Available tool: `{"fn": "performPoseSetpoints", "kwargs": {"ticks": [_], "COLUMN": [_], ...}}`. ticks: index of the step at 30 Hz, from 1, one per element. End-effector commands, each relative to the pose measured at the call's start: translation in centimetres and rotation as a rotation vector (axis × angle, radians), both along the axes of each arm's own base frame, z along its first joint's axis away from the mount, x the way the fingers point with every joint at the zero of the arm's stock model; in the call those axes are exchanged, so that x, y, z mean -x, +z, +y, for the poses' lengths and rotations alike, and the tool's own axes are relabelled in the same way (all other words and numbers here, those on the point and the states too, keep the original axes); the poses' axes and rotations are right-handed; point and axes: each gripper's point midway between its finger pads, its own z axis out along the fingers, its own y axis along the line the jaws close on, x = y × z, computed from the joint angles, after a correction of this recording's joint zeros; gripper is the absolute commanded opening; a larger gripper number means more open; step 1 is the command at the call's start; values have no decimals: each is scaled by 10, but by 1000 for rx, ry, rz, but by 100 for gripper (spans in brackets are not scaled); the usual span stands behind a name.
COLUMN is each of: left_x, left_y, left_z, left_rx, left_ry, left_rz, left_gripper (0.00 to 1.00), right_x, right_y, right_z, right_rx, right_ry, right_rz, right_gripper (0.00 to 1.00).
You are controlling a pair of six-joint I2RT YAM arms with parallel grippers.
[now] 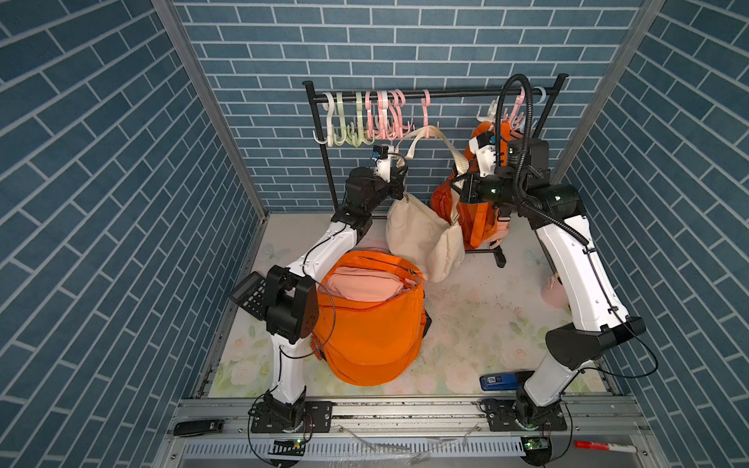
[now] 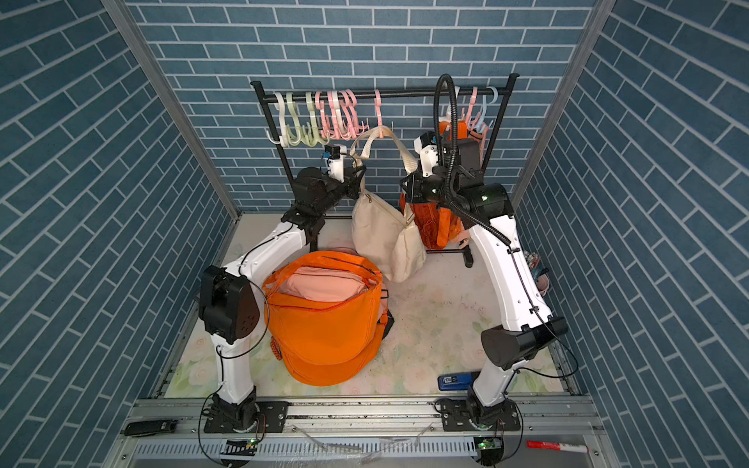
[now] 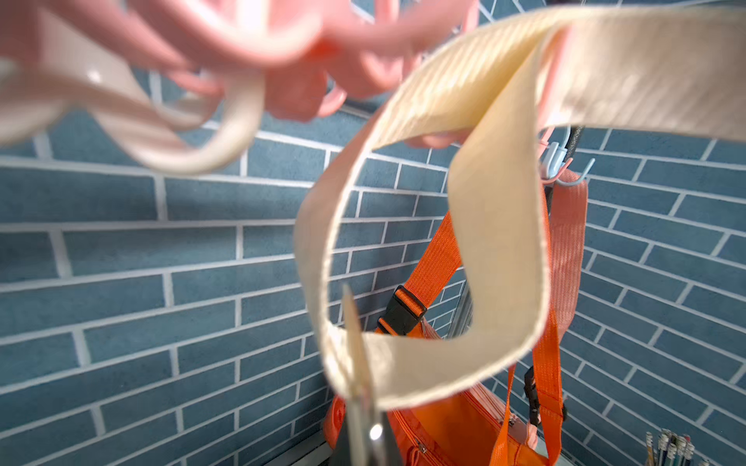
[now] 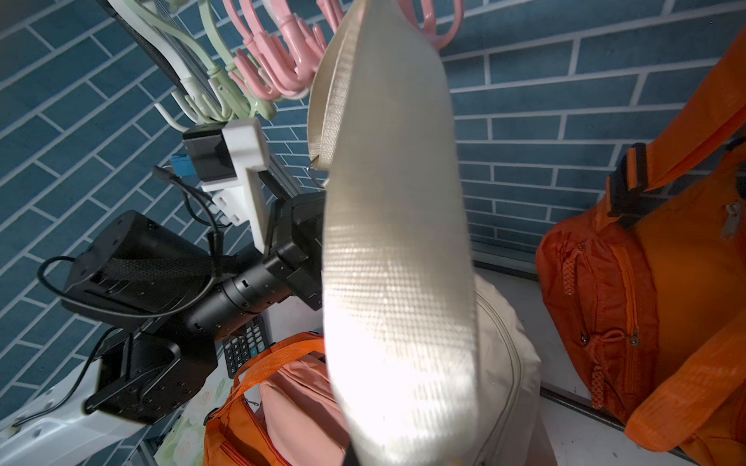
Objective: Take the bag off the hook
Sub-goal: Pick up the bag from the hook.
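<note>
The cream bag (image 1: 421, 231) hangs at the far middle, its strap (image 1: 425, 135) looped over a pink hook (image 1: 425, 109). The left gripper (image 1: 401, 168) and the right gripper (image 1: 457, 181) are both closed on the strap, probably to lift the loop off.

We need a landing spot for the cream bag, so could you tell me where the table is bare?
Bare mat lies between the orange bag and the right arm, from the rack foot beside the hanging cream bag to the blue device. Crowded on the left: orange bag, calculator, left arm.
</note>
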Motion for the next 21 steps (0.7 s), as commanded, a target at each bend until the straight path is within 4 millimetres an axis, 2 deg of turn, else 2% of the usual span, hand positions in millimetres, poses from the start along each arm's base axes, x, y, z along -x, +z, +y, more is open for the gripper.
{"fn": "performPoseSetpoints", "kwargs": {"ticks": [1, 8, 14, 19, 21], "left_x": [10, 26, 38, 36, 34], "left_y": [36, 66, 92, 112, 118], "left_z": [11, 18, 26, 34, 38], "left_rx": [-6, 7, -5, -23, -17], "left_ry": [30, 30, 48, 91, 112], "left_rz": [-65, -101, -141, -132, -129], "left_gripper": [0, 0, 0, 0, 0], "right_x": [-4, -34, -48, -53, -62], "right_y": [25, 52, 75, 97, 99], "right_z": [2, -12, -30, -34, -34], "right_rx": [-52, -114, -192, -256, -280], "right_ry": [12, -22, -59, -61, -76], "right_rz": [-50, -100, -154, -222, -246], "right_gripper": [0, 0, 0, 0, 0]}}
